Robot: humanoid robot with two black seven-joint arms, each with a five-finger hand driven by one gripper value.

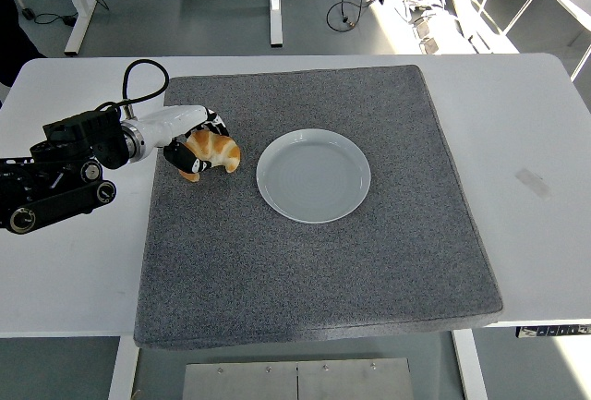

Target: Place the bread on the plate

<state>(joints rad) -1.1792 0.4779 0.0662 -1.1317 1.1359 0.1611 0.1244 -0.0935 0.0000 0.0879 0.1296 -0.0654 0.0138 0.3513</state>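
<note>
My left robot hand [196,144] grips the bread [211,151], fingers curled around it so it can travel. The plate [314,175] waits empty just to my right on the mat [314,261].

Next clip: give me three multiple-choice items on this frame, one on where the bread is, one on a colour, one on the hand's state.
1. Where is the bread?
A. On the plate
B. On the mat, left of the plate
C. On bare table

2. What colour is the plate?
A. White
B. Blue
C. Black

3. What is the left hand doing?
A. Resting open at the table edge
B. Closed around the bread
C. Holding the plate

Answers: 1 B, the bread sits over the grey mat beside the plate. 2 A, the plate is plain white. 3 B, its fingers wrap the bread.
</note>
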